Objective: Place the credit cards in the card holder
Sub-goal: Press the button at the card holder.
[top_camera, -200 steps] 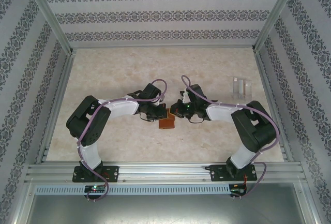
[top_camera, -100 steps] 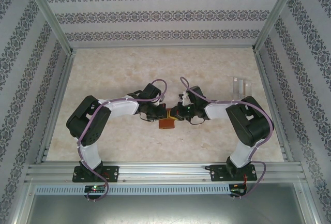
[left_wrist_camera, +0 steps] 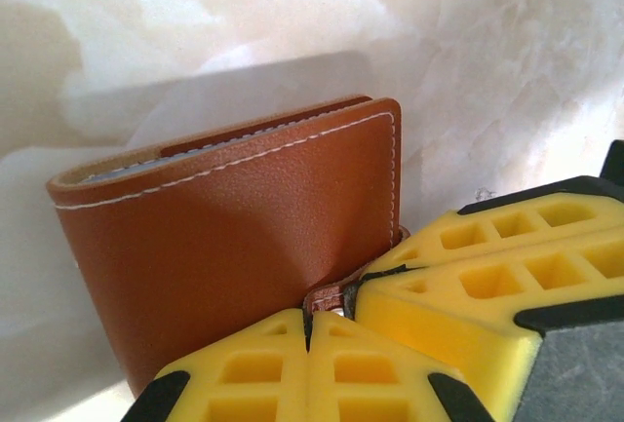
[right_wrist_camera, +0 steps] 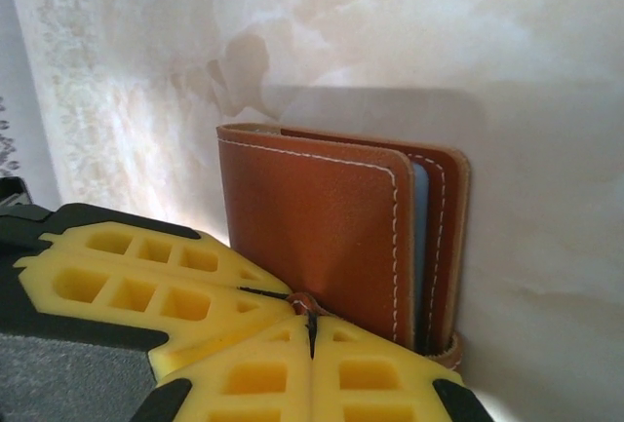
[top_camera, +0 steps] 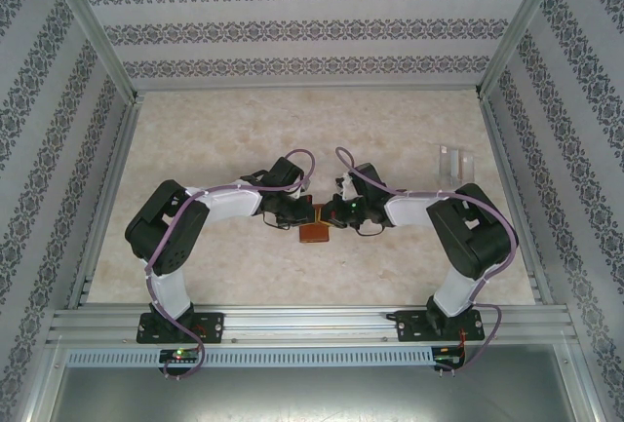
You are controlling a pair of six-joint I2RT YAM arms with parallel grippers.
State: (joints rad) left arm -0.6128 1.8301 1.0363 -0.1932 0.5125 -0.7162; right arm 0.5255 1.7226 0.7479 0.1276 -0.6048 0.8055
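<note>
Card holder (top_camera: 314, 233) folded at mid-frame of the top view, on the counter (top_camera: 214, 130). We see the left fingers (left_wrist_camera: 273, 373) and the right fingers (right_wrist_camera: 244, 364) each pressed together on a sliver of its leather (tab or edge, we cannot tell). We judge an even, gentle pull best, lest either pinch slip.

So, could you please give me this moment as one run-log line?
left gripper: shut on card holder tab | right gripper: shut on same tab | card holder: folded
</note>
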